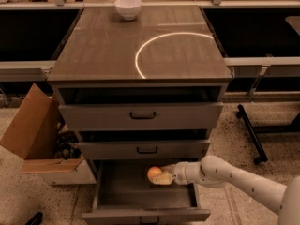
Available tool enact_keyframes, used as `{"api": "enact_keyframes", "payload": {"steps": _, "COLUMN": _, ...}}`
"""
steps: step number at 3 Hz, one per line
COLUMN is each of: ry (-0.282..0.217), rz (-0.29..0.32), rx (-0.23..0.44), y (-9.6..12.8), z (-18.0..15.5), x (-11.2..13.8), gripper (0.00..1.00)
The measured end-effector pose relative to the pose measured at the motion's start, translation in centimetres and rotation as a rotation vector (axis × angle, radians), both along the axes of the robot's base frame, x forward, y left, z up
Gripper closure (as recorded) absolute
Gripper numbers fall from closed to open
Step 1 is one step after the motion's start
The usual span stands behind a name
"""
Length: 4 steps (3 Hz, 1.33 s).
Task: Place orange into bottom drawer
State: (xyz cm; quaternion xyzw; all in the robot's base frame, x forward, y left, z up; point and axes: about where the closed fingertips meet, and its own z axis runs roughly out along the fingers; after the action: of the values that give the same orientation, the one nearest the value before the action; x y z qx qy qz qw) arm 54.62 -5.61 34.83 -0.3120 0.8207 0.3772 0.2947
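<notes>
The orange (153, 173) is a small round fruit held inside the open bottom drawer (146, 214), near the drawer's middle, just under the drawer above. My gripper (160, 176) reaches in from the right on a white arm and is shut on the orange. The bottom drawer is pulled out, a wide grey tray with a dark handle on its front. I cannot tell whether the orange touches the drawer floor.
Two shallower grey drawers (140, 116) with black handles sit above. A white bowl (128, 7) stands at the back of the cabinet top (103, 46). An open cardboard box (35, 135) stands on the floor at the left. A dark bench leg (251, 132) is at the right.
</notes>
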Motion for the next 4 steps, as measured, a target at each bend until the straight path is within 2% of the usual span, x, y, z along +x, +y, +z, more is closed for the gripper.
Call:
{"api": "enact_keyframes", "payload": {"steps": 3, "ry": 0.124, "rz": -0.034, "rx": -0.024, "y": -0.2, "z": -9.2, "x": 1.8, "gripper": 1.00}}
{"api": "enact_keyframes", "payload": {"steps": 4, "ry": 0.154, "rz": -0.058, "rx": -0.031, "y": -0.5, "z": -11.6, "x": 2.2, "gripper": 0.86}}
